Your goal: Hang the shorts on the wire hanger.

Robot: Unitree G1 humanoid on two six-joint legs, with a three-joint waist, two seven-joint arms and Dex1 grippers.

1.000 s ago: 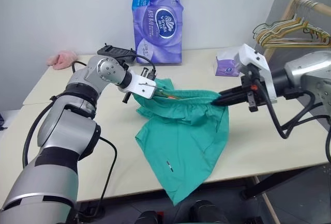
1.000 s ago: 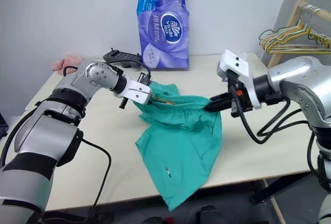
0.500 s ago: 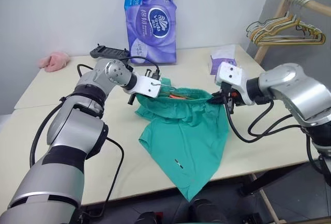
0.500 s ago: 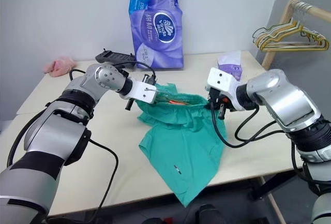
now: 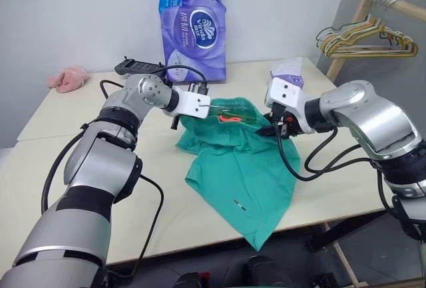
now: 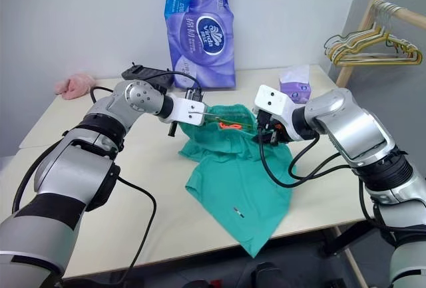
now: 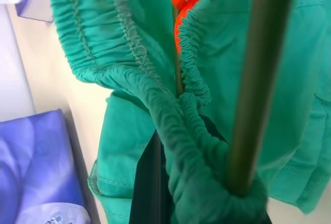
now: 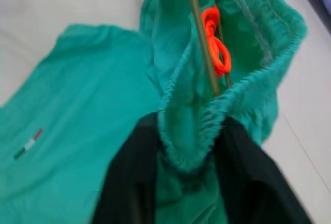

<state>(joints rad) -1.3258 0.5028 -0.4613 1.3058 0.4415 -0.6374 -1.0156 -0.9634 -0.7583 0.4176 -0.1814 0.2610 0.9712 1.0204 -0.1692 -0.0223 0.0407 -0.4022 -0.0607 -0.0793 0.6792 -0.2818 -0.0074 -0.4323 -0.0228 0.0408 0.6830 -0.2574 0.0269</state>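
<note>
Shorts took up most of the scene, their waistband lifted off the table and stretched between both arms while the legs trailed down over the front edge; held that way, the waist opening stayed wide, which I judged was meant to let the garment settle onto the wire hanger running inside it beside an orange drawstring. Each arm reached inward from its own side, wrist angled downward toward the middle. On the left, the left gripper was clamped tight on the gathered elastic, with the hanger's wire passing close by. Opposite it, the right gripper had its black fingers parted, the waistband bunched between them (loosely, as far as I could judge).
</note>
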